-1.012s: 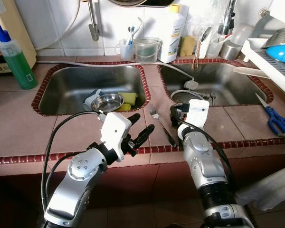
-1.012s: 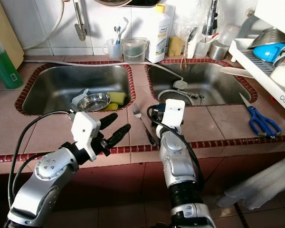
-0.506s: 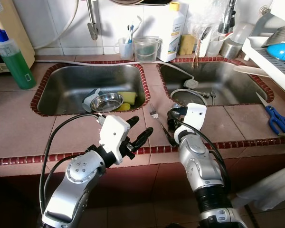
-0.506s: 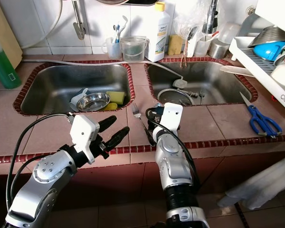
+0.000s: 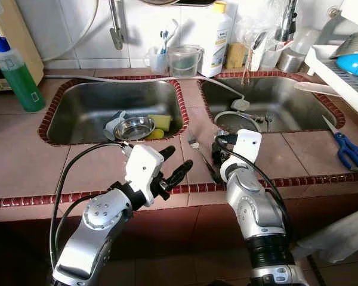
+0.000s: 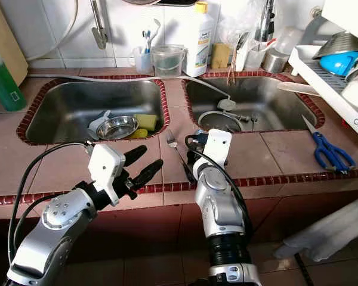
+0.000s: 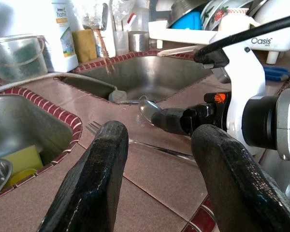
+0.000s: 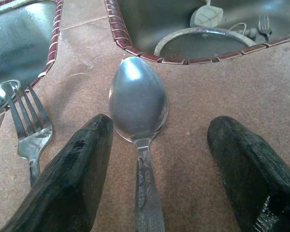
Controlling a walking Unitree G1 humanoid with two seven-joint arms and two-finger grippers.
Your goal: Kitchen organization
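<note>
head view: right pincer (image 5: 218, 156) has slid a bit left since a second ago, now over the spoon (image 5: 203, 156) on the tiled surface (image 5: 24, 161); left pincer (image 5: 172, 164) spread, barely moved.
right wrist view: fingers (image 8: 67, 179) spread, straddling a spoon (image 8: 139, 125), probably not touching it.

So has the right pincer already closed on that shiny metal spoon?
No, the right pincer is open, its fingers either side of the shiny metal spoon on the counter.

A steel spoon (image 8: 138, 101) lies bowl-up on the brown tiled counter (image 8: 208, 96), its patterned handle running between the right gripper (image 8: 157, 183)'s two spread black fingers (image 8: 67, 179). A fork (image 8: 26, 121) lies at the spoon's nine o'clock. At its one o'clock, a round pan (image 8: 203, 41) sits in the sink (image 8: 150, 19).
</note>
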